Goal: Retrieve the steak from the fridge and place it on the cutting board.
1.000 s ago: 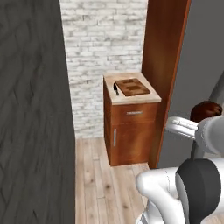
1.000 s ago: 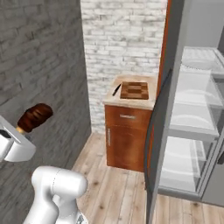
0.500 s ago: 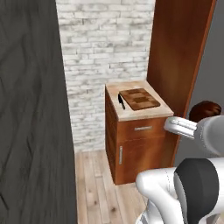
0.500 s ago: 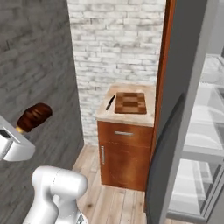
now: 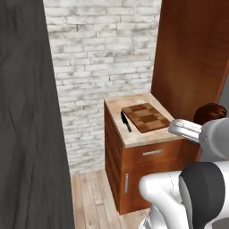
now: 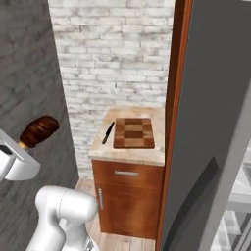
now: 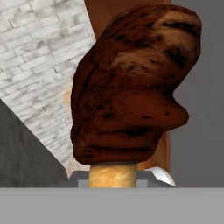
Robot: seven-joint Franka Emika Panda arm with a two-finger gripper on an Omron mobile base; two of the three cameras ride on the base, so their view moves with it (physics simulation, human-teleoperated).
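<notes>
Room for moving is narrow here: a dark grey wall [image 5: 27, 112] takes the whole left side of the left base view, a white brick wall [image 5: 103, 49] closes the upper centre, and a tall brown wooden panel [image 5: 192, 53] stands at the upper right. Between them there is a strip of wooden floor [image 5: 91, 197] at the lower centre, in front of one small cabinet [image 5: 134, 174]. In the right base view the grey fridge [image 6: 215, 122] fills the right side, just beside the cabinet, and some clear shelves appear at the lower right corner.

The cabinet has one drawer and one door (both closed), and a pale counter top [image 6: 125, 152]. On this top lies one cutting board [image 5: 146, 117], checkered, near the right edge of the top, and one black knife [image 5: 126, 121] just beside it on its left side. The board carries nothing.

My gripper [image 6: 22, 145] is at the left edge of the right base view, well apart from the board. My jaws are pressed together on the steak [image 7: 131, 83], pinching it at its pale lower end; it is one single piece, dark reddish-brown, held in the air.
</notes>
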